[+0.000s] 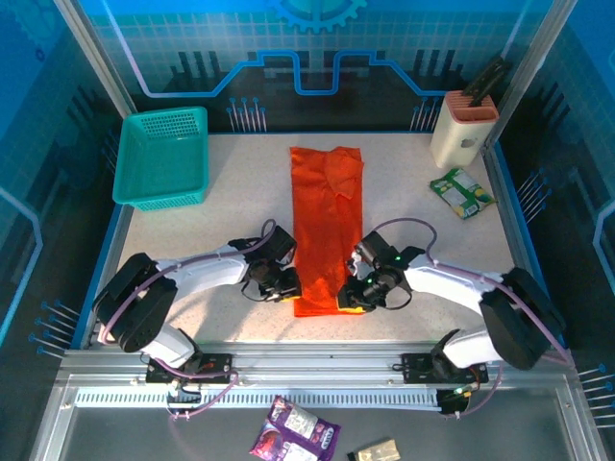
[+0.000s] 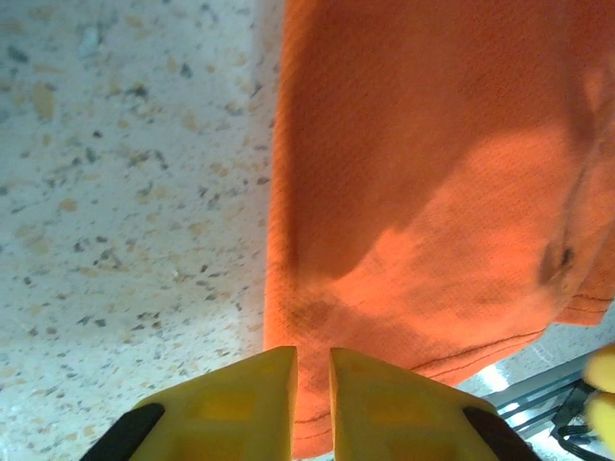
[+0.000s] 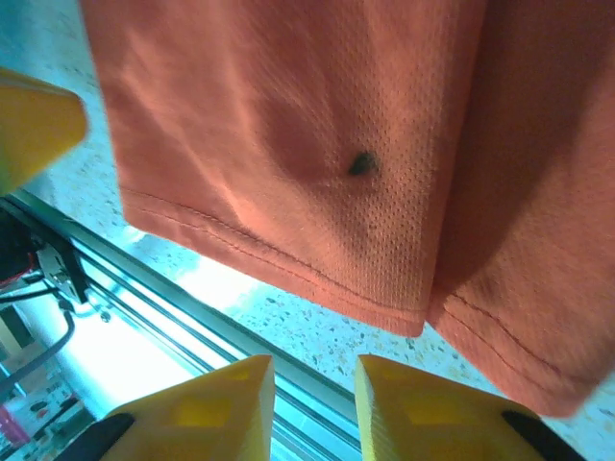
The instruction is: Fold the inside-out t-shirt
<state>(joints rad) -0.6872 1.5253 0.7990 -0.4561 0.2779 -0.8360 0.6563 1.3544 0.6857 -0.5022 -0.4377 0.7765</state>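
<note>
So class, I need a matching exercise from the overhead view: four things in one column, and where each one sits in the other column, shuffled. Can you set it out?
Things:
1. orange t-shirt
2. teal basket
3. green packet
4. purple packets

Places:
A. far left corner of the table
B. off the table, at the near edge of the view
C. middle of the table, lying as a long strip
D. right side, just in front of the beige holder

Pairs: 1-C, 2-A, 3-D, 4-B

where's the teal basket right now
In the top view the teal basket sits at the far left corner of the table, left of the orange t-shirt and not touching it.
</note>
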